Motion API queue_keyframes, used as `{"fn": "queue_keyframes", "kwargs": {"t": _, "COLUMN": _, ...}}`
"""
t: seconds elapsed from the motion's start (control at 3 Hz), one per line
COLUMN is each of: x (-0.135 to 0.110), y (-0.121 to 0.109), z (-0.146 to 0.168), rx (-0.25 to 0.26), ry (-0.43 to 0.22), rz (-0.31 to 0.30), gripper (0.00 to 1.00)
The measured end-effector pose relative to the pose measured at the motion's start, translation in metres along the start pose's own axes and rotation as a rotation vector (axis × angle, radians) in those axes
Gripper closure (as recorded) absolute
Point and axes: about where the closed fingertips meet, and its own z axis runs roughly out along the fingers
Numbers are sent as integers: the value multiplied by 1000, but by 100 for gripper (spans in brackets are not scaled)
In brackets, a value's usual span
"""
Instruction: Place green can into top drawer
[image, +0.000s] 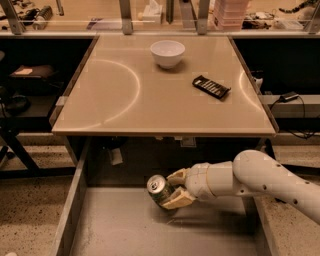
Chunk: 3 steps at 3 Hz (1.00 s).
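The table (150, 100) hides the rear of the top drawer (120, 230), which stands pulled out below it and is cut off by the lower border. The white arm (270, 175) reaches in from the right. On the table sit a white bowl (167, 52) and a flat black object (211, 86), well apart. The end effector (172, 189), inside the drawer, grasps the green can (159, 189), tilted with its silver top leftward. Whether the can touches the drawer floor is unclear.
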Motion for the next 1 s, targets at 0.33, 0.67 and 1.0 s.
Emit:
{"fn": "queue_keyframes", "kwargs": {"t": 0.33, "x": 11, "y": -2, "z": 4, "rx": -8, "ry": 5, "rz": 36, "gripper": 100}}
{"fn": "queue_keyframes", "kwargs": {"t": 0.67, "x": 11, "y": -2, "z": 4, "rx": -8, "ry": 5, "rz": 36, "gripper": 82}}
{"fn": "queue_keyframes", "kwargs": {"t": 1.0, "x": 11, "y": -2, "z": 4, "rx": -8, "ry": 5, "rz": 36, "gripper": 57}}
